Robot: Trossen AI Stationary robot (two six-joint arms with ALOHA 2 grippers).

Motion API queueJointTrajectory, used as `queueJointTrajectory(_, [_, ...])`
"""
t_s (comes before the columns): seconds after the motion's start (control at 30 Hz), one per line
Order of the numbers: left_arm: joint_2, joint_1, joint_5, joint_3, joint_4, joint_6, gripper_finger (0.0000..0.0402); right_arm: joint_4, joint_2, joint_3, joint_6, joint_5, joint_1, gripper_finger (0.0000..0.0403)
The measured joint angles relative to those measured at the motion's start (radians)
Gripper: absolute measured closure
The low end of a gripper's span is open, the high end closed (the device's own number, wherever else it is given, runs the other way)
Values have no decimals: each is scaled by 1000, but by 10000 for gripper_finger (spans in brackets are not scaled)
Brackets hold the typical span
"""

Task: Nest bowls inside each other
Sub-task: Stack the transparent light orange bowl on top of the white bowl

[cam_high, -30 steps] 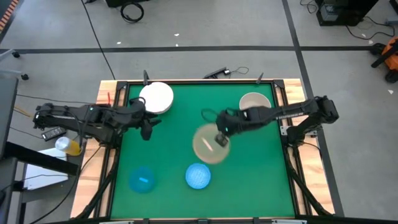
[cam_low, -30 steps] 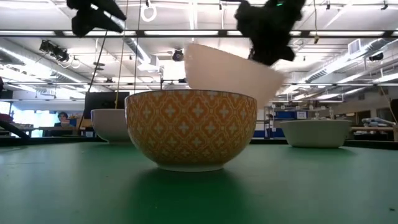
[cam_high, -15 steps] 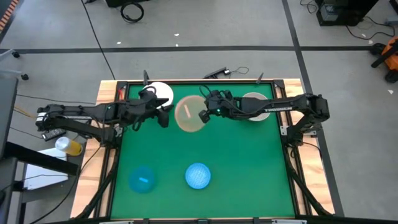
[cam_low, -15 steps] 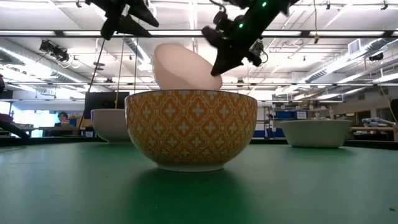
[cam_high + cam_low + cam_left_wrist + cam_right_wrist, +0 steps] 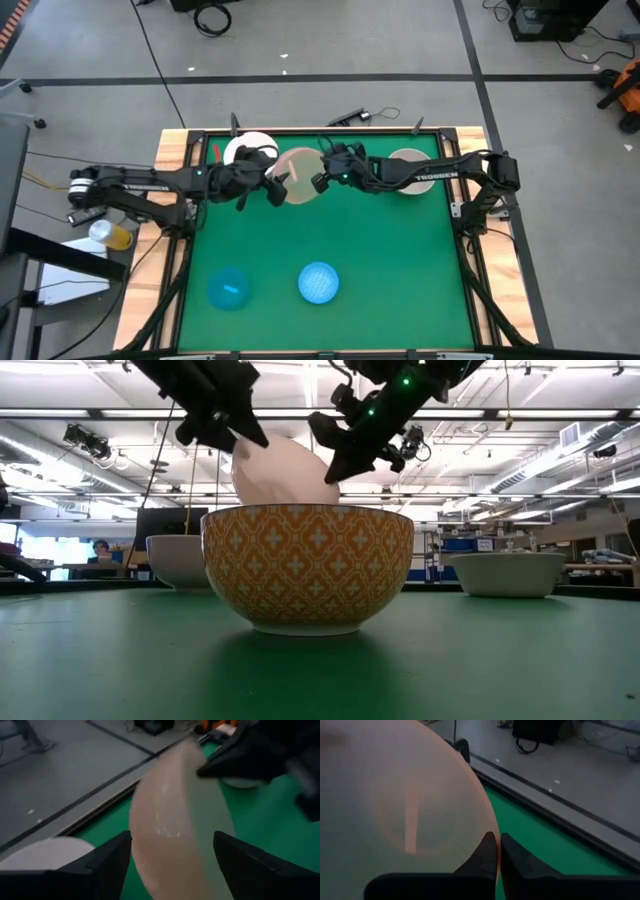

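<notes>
We have carried the tan bowl (image 5: 297,176) to upper centre; right end effector (image 5: 318,181) pinches its rim, left end effector (image 5: 270,187) gapes. Light, stiff, slippery: grip the rim.

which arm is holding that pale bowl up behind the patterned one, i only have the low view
Observer: The right gripper, shut on the rim of the tan bowl; its wrist view shows both fingers pinched on the edge.
Operator: is the other one gripping it too
Observer: No. The left gripper is open, its fingers either side of the bowl, no contact visible.
Operator: what's under it
Observer: From above, green table, beside the white bowl at the far left corner.
</notes>
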Motion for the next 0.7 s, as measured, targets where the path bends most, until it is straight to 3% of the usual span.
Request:
queueJointTrajectory(0.2, [4, 36, -19, 0, -3, -16, 188, 70, 0, 0, -76, -11, -12, 390])
queueJointTrajectory(0.33, [-19, 77, -50, 2, -47, -10, 256, 136, 2, 0, -122, -117, -47, 384])
queueJointTrajectory(0.53, [-47, 242, -3, 3, -244, -7, 379, 241, 2, 2, -53, -260, -81, 325])
queueJointTrajectory(0.6, [-54, 315, 6, -2, -308, 5, 392, 259, -1, 0, -32, -251, -90, 299])
queueJointTrajectory(0.7, [-51, 424, 42, 0, -280, 43, 385, 286, -8, 1, 1, -252, -94, 264])
